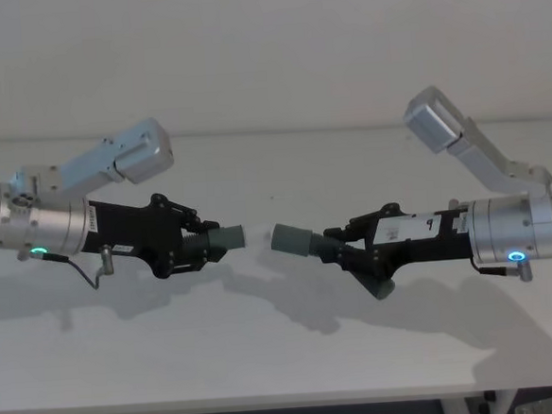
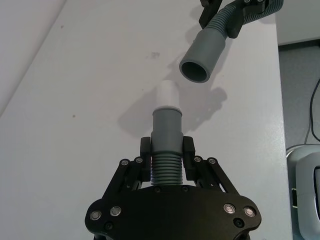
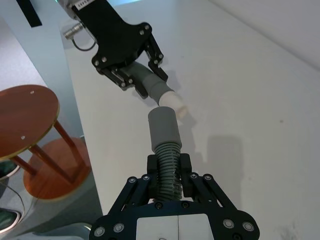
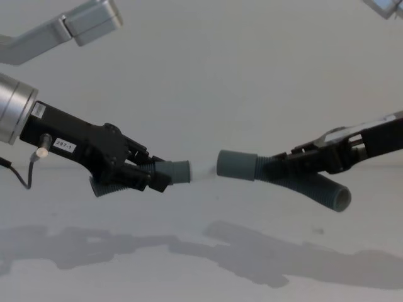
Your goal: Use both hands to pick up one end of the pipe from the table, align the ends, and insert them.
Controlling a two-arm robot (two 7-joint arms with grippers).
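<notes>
Currently aligning: left gripper [image 1: 201,245] pinching left pipe piece [image 1: 219,238] by ribs, right gripper [image 1: 340,245] pinching right pipe piece [image 1: 302,240], both hovering above table [image 1: 267,350]. Cuffs facing, near, apart, white tip [image 4: 203,169] leading. Next: levelling axes, pushing straight together.

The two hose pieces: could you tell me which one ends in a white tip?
The hose piece held by the left gripper: a white tip juts from its cuff. The right gripper's piece ends in a plain grey cuff.
</notes>
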